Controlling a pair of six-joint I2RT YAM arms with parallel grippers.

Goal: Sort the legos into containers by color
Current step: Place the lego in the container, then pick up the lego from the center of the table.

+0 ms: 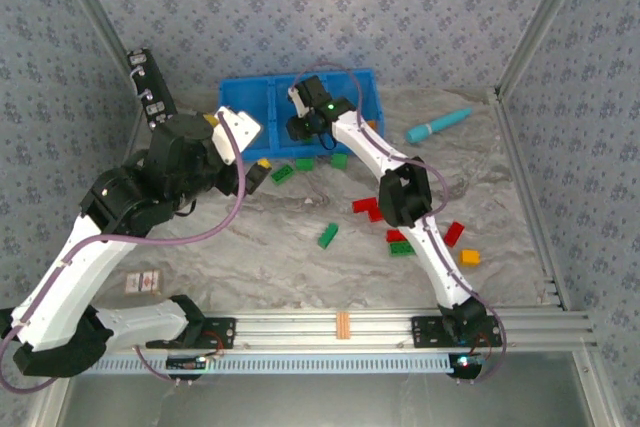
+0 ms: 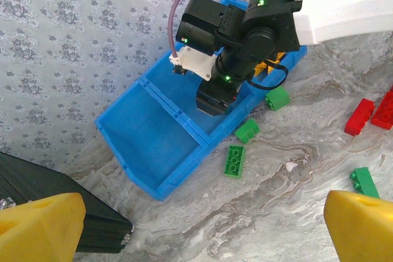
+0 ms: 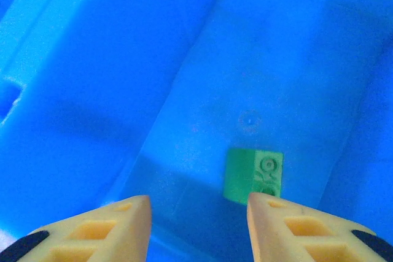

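Overhead, the right gripper (image 1: 305,132) hangs over the middle compartment of the blue bin (image 1: 245,107), at the upper centre of the frame. Its wrist view shows the fingers (image 3: 104,228) parted and holding nothing, with one green lego (image 3: 253,175) lying flat on the bin floor just beyond them, lower right of centre. The left gripper (image 2: 199,228) is spread wide with nothing between its yellow tips, which sit in the bottom corners of its view. Loose green legos (image 2: 234,161) and red legos (image 1: 368,207) lie on the marbled table (image 1: 250,247) below the bin
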